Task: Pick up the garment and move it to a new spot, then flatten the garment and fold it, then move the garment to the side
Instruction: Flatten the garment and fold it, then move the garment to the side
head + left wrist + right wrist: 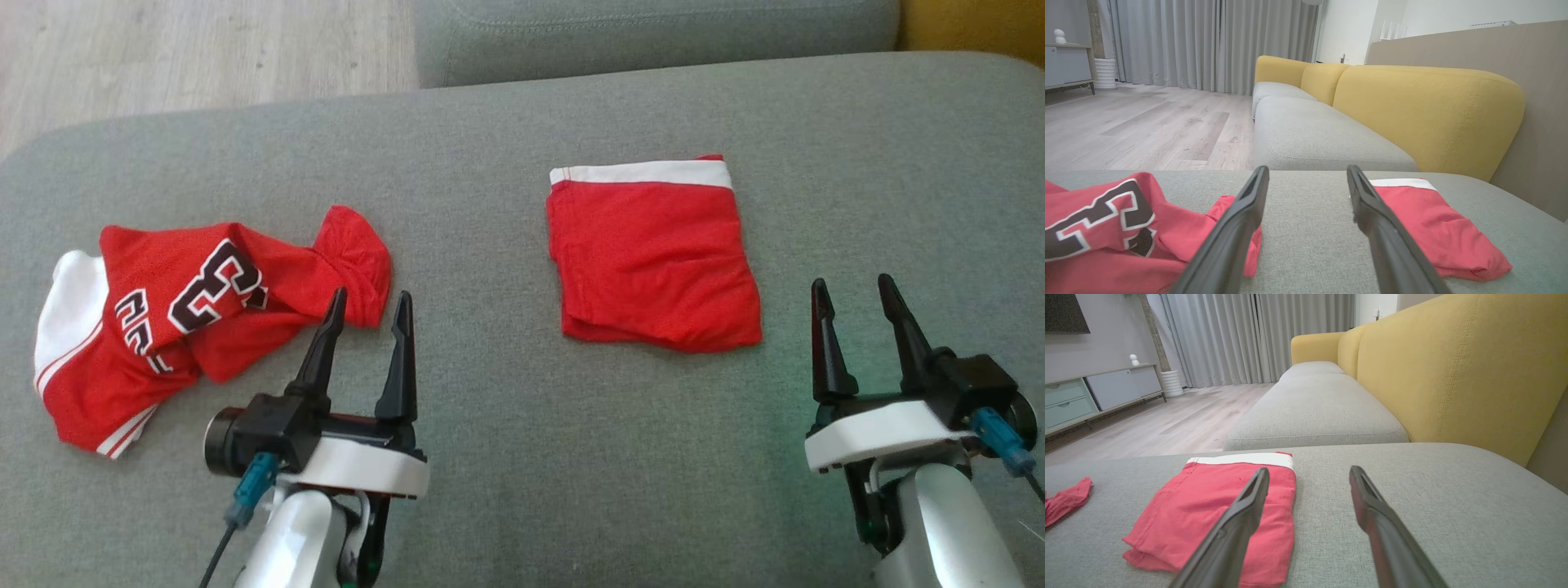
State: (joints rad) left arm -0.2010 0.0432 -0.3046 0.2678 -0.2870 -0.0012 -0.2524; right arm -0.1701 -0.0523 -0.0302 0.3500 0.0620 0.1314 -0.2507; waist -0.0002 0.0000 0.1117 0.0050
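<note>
Head view of a grey sofa seat [506, 457] bearing two garments. The folded red shorts [653, 261], white waistband toward 12 o'clock, lie flat and squared at about 2 o'clock from the seat's centre. The crumpled red jersey [204, 302], black-and-white numerals uppermost, lies bunched at 9 o'clock, well apart from the shorts. The left gripper [371, 298], at 7 o'clock, has its fingers spread and empty, their tips just beside the jersey's near flap. The right gripper [853, 286], at 4 o'clock, is likewise released and holds nothing, with the shorts' lower right corner near at its 10 o'clock. Judged from this arrangement, the shorts appear folded and set down, though whether this is their final place at the side cannot be told. The step in hand is then most likely the pick-up of the shorts for carrying to a new spot. That move calls for the right gripper to swing toward 10 o'clock, descend onto the shorts' right edge and close on it. The bare seat between the garments offers room for spreading. In the right wrist view the yellow backrest [1453, 375] stands at 1 o'clock.
</note>
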